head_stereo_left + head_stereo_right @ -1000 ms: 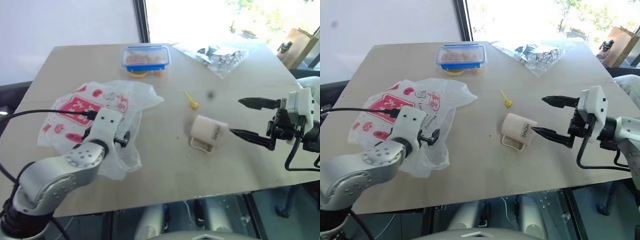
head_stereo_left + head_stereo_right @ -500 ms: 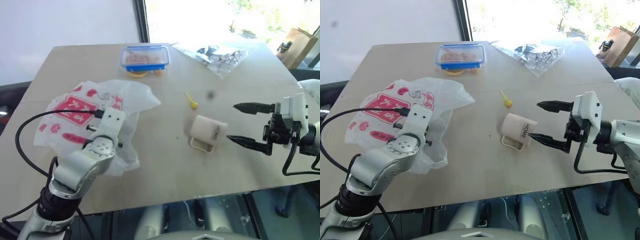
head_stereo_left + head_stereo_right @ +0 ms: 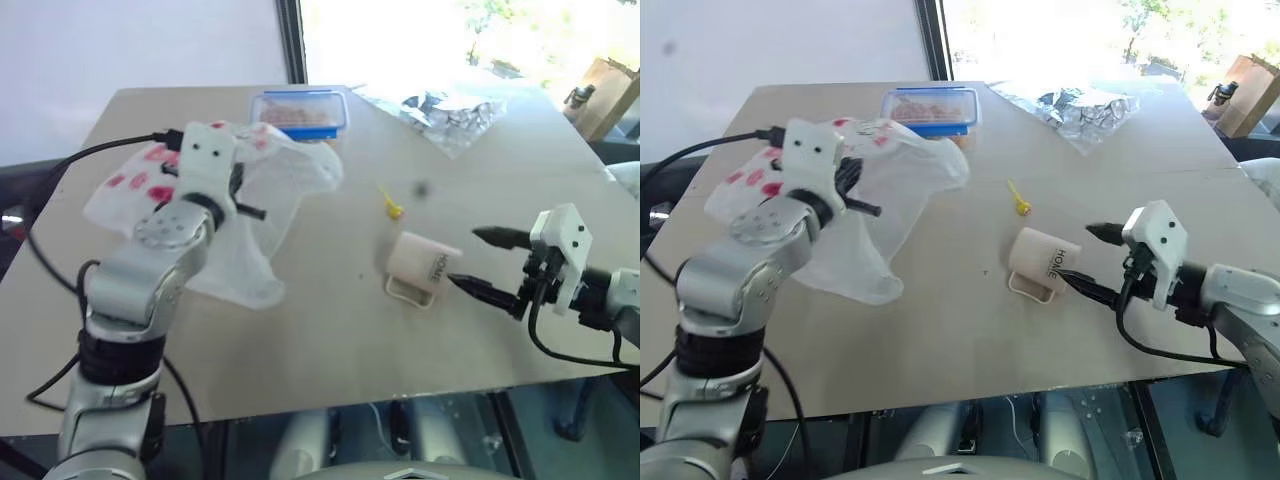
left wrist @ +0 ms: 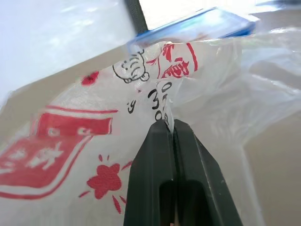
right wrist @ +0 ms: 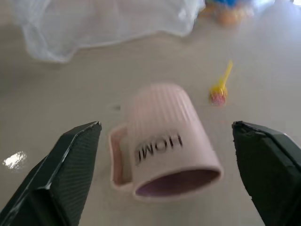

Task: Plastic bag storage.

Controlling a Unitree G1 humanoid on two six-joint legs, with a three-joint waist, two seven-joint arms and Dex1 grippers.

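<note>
Plastic bag: pinched by a fold of its film between the pressed-together fingers of the left gripper. Its upper part is raised off the counter at the robot's left side; the lower folds trail down and touch the surface. Red print shows on the lifted film beside the gripper; the rest hangs loose, translucent and uncrumpled. Step in hand, as judged: pick-up of the bag, the first part of stowing it. Most of the task remains, since the bag is spread wide and not gathered. Pink mug: lies on its side near the counter's middle, handle toward the robot, open mouth toward the right gripper. That gripper's fingers stand wide apart and hold nothing; in the head views one tip sits just beside the mug's rim, contact not resolvable. Judgement on next move: the bag has to be bunched smaller, likely with the right gripper helping. If the mug is the intended store, it must be steadied or righted first; unconfirmed. Also present, far side: blue-lidded food box, crumpled silvery wrapper. Smallest: yellow pick lying beyond the mug, apart from it.
</note>
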